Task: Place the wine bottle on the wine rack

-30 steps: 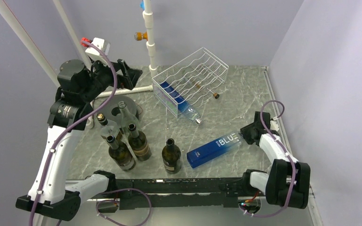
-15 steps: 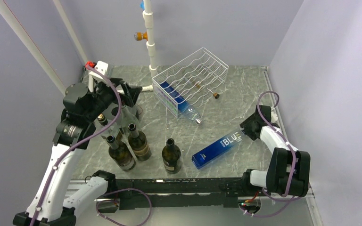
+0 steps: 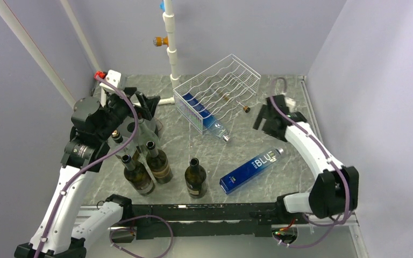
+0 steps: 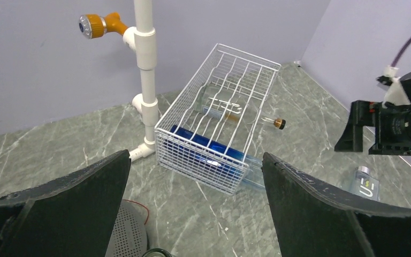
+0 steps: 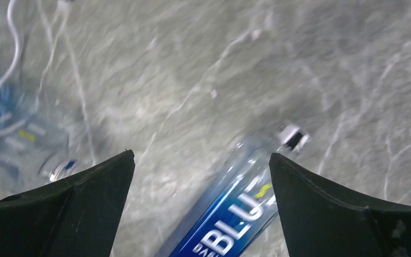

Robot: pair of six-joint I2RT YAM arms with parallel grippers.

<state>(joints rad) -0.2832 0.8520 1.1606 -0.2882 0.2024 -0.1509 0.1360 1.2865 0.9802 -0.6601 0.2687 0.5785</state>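
Observation:
The white wire wine rack (image 3: 220,86) (image 4: 219,115) sits tilted at the back centre. A blue bottle (image 3: 199,111) (image 4: 206,147) lies in it, beside a clear corked bottle (image 3: 235,102). Another blue bottle marked BLU (image 3: 251,169) (image 5: 235,219) lies flat on the table at front right. Three dark wine bottles (image 3: 195,178) (image 3: 158,163) (image 3: 137,174) stand upright at front left. My right gripper (image 3: 260,119) (image 5: 200,155) hovers open above the BLU bottle's neck, holding nothing. My left gripper (image 3: 149,102) (image 4: 195,155) is open and empty above the standing bottles.
A white pipe post with an orange fitting (image 3: 170,40) (image 4: 144,64) rises just left of the rack. A round perforated grey disc (image 3: 133,128) (image 4: 131,230) lies under the left arm, with more bottles in front of it. Walls close in at the back and right.
My right gripper opened, let go of the BLU bottle's neck and swung up and back toward the rack. The bottle stays on the table. The left arm dropped lower over the standing bottles.

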